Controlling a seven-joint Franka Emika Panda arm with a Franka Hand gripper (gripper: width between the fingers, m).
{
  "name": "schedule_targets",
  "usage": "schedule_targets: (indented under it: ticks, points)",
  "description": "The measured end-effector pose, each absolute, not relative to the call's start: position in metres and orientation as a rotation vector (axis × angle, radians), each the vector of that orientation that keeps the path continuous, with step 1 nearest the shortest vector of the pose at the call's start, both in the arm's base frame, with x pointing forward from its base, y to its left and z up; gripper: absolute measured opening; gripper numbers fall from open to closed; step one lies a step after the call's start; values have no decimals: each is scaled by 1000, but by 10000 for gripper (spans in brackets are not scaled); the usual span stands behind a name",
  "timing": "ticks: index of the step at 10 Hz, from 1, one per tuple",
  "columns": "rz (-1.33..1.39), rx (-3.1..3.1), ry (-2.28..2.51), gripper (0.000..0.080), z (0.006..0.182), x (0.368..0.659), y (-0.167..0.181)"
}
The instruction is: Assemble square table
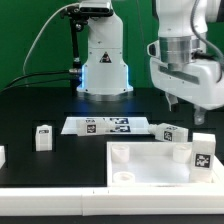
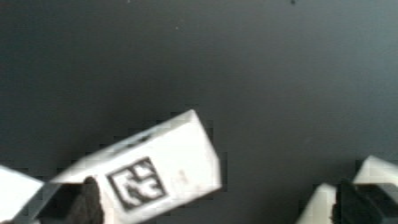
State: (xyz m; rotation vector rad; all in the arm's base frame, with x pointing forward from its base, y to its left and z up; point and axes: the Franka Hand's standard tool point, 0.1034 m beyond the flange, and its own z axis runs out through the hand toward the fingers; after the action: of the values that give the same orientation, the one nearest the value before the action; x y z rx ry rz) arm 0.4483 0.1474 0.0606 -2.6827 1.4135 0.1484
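Observation:
The white square table top lies flat at the front, with raised corner sockets. A tagged white leg lies just behind it, next to the marker board. My gripper hangs open above this leg, clear of it. In the wrist view the same leg lies tilted on the black surface near one finger. The other finger is far off, and my gripper holds nothing. Another leg stands upright at the top's right side. A third leg lies at the exterior view's left.
The marker board lies flat in front of the robot base. A further white part shows at the exterior view's left edge. A white rail edges the black work surface at the front.

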Motion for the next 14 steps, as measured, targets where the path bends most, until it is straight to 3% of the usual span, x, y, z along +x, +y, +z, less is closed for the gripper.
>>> schedule_targets:
  ticks: [4,6,9,14]
  points:
    - [78,-2848,1080,648,59,443,149]
    - [95,-3062,628,648,54,442,152]
    - [122,-3124,-147,648,49,465,143]
    - [133,-3081,-580,648,47,464,138]
